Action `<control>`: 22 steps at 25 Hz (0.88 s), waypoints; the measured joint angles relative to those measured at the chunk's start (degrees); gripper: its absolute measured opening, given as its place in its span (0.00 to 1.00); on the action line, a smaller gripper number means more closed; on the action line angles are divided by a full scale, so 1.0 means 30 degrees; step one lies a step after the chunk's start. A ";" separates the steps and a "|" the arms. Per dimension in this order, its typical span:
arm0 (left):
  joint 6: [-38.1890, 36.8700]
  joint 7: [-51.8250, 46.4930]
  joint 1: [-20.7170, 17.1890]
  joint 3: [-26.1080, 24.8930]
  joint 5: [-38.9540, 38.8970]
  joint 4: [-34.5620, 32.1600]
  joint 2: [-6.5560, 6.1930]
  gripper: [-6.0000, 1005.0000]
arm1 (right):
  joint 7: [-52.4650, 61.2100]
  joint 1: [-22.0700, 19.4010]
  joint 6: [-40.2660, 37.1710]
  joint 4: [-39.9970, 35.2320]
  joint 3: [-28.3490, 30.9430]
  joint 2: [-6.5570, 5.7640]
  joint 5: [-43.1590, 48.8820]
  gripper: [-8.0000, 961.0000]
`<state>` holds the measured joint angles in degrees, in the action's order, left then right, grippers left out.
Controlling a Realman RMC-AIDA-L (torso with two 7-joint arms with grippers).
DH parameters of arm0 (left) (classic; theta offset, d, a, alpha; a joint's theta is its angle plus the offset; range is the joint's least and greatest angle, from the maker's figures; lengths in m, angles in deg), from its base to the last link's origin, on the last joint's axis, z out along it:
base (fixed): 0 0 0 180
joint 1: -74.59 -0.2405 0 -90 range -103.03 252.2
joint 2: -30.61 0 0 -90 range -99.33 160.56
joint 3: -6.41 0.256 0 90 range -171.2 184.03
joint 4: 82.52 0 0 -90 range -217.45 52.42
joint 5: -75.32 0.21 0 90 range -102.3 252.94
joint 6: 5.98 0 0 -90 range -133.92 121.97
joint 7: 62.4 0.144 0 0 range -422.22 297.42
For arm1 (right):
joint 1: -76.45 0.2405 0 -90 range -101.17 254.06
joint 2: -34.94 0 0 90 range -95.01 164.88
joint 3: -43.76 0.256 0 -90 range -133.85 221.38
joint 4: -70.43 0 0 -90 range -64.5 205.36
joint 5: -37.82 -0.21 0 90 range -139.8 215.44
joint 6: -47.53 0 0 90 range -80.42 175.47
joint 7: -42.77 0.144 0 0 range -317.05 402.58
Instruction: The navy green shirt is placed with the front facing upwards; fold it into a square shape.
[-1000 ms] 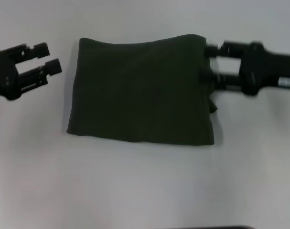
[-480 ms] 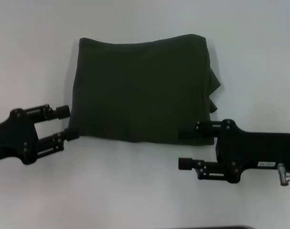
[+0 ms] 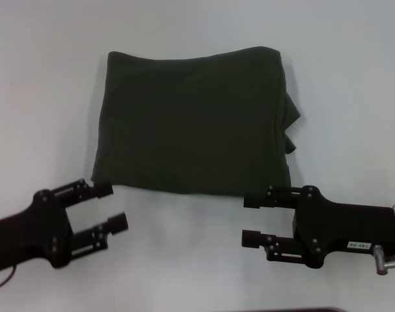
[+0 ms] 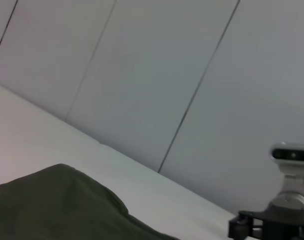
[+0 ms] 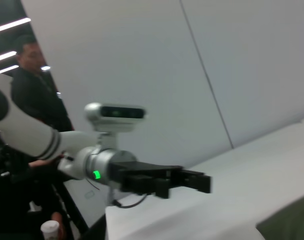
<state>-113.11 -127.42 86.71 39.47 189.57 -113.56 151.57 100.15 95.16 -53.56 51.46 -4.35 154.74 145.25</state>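
Navy green shirt point(image 3: 192, 123) folded to plain dark rectangle on white surface point(image 3: 197, 260), bunched at right edge. Left tool point(image 3: 110, 206) and right tool point(image 3: 253, 220) spread, empty, near front corners.

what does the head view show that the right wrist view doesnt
Only the head view shows the whole folded navy green shirt, a rough square on the white table, and the right gripper, open by the shirt's near right corner. Only the right wrist view shows a person standing behind the table and a paper cup. Both show the left gripper, open, and the table.
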 joint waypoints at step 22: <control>0.0349 0.4626 0.0484 0.1529 0.0460 0.0992 -0.0092 0.69 | -0.2055 -0.0136 0.0347 0.0591 -0.0833 -0.0008 0.0081 0.74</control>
<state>-112.06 -113.54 88.17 44.06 190.95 -110.59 151.29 93.99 94.75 -52.52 53.23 -6.85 154.71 145.49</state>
